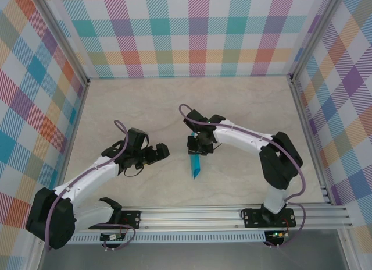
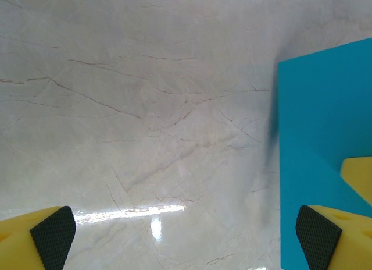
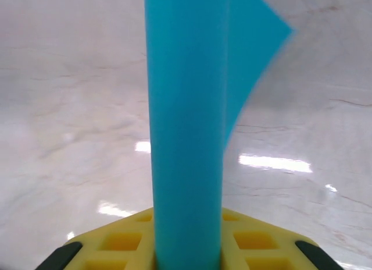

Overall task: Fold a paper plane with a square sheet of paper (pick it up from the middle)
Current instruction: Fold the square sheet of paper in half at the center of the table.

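Looks early in the task. Grips the square sheet of paper (image 1: 196,165) in the right gripper (image 1: 197,146), jaws drawn narrow and pinching it near its middle, above the marble-patterned table (image 1: 145,101) and roughly at the centre of the workspace. From overhead, hangs the teal paper down from those jaws as a narrow strip. From the right wrist, shows it bowed into a loose roll rising between the yellow fingers (image 3: 116,241), with one free corner poking out to the side. Cannot tell whether the lower edge touches the table. Holds the left gripper (image 1: 158,153) spread wide, nothing between its black pads (image 2: 53,232), just beside the sheet on its left. From the left wrist, puts the paper's flat face close by one of those fingers. Counts as done, on this evidence: the pick-up from the middle. Counts as left: every real fold, with no sharp centre crease, no pointed nose and no wings to be made out, so nothing dart-shaped yet. Probably calls for the open left gripper to come in and help set the first crease. Tallying up: one sheet of paper, two grippers, two black pads in the left wrist view, one table.
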